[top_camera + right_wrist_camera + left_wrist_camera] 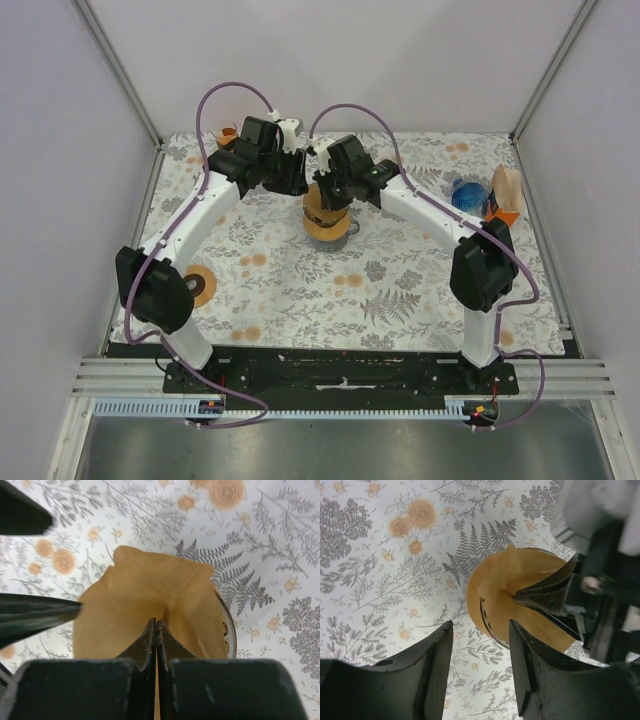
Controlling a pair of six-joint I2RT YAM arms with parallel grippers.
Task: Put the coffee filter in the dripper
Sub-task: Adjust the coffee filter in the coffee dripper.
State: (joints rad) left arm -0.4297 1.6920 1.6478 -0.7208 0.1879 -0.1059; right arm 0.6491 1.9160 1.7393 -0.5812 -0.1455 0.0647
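The brown paper coffee filter [150, 580] sits opened out in the glass dripper [231, 630], which stands mid-table in the top view [328, 228]. My right gripper [156, 621] is shut. Its closed tips point down into the hollow of the filter, and I see no paper pinched between them. In the left wrist view the same dark fingers [540, 595] poke into the filter [520, 570]. My left gripper [480, 626] hangs open just beside the dripper's rim [492, 630], with only tablecloth between its fingers. Both wrists crowd over the dripper in the top view.
A blue object [465, 195] and tan paper filters in an orange holder sit at the back right. A round brown disc [200, 285] lies by the left arm's elbow. A small orange item [228, 133] sits at the back left. Walls enclose the floral cloth.
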